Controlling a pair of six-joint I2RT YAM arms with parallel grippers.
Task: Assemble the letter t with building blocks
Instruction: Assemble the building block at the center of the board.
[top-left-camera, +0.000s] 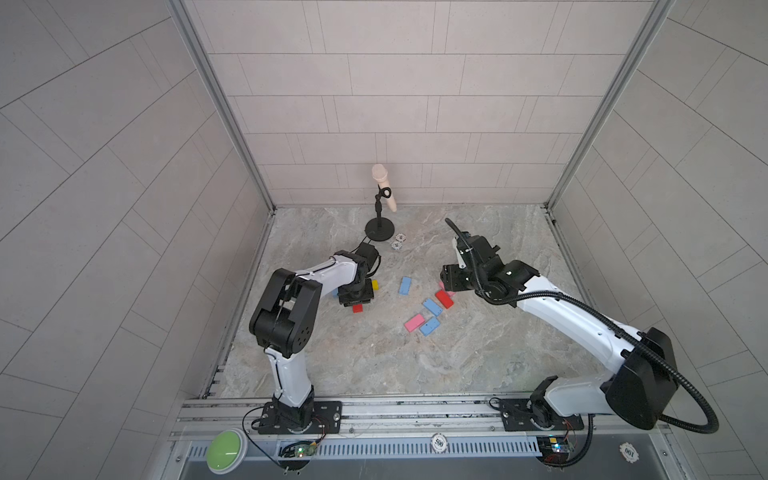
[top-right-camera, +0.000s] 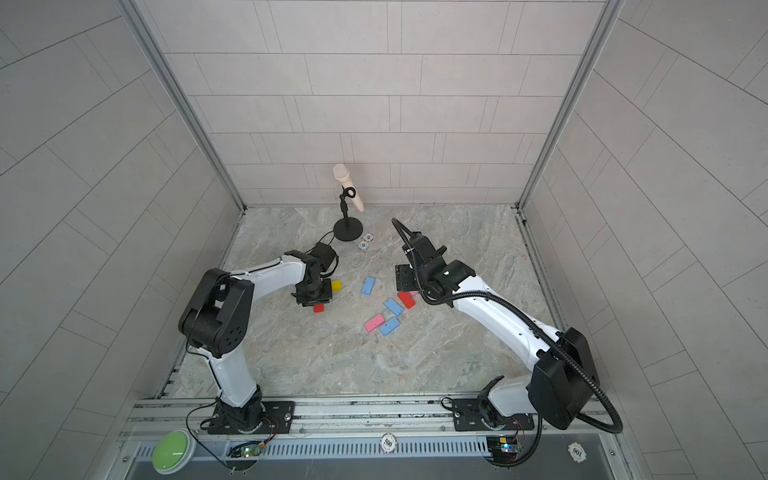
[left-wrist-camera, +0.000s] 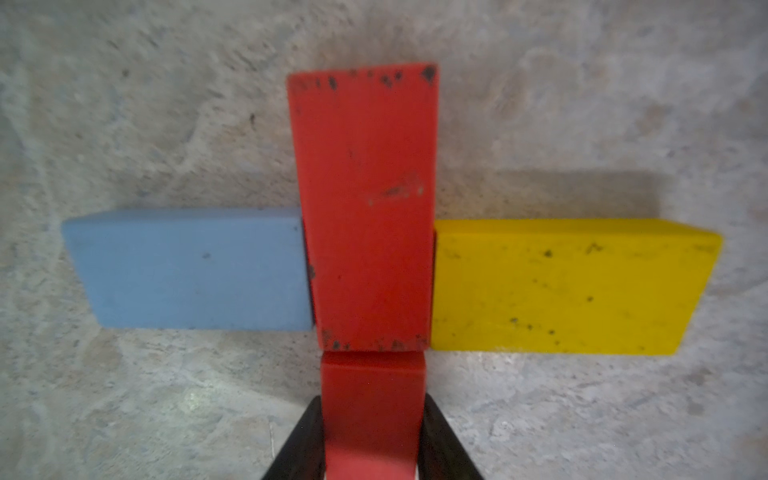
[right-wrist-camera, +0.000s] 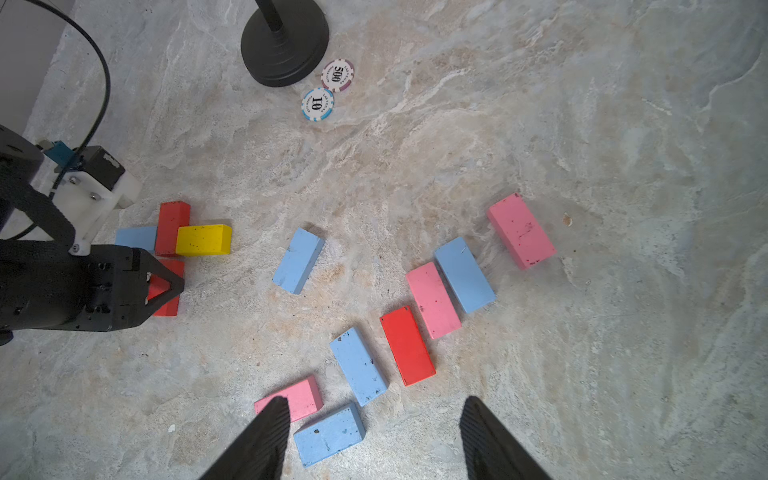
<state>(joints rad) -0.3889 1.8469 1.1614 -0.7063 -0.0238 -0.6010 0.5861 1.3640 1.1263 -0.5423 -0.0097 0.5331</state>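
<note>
My left gripper (left-wrist-camera: 374, 436) is shut on a red block (left-wrist-camera: 374, 407), one black finger on each long side. The held block's end meets the end of a second red block (left-wrist-camera: 365, 208), which has a light blue block (left-wrist-camera: 187, 270) on one side and a yellow block (left-wrist-camera: 573, 286) on the other. In both top views the left gripper (top-left-camera: 355, 297) covers most of this group; the held red block (top-right-camera: 318, 308) and yellow block (top-left-camera: 375, 285) stick out. My right gripper (right-wrist-camera: 374, 436) is open and holds nothing, above several loose blue, pink and red blocks (right-wrist-camera: 407, 345).
A microphone stand (top-left-camera: 379, 229) stands at the back of the marble table, with two poker chips (right-wrist-camera: 328, 89) next to its base. The loose blocks (top-left-camera: 432, 307) lie between the two arms. A green button (top-left-camera: 226, 450) and two more chips sit on the front rail.
</note>
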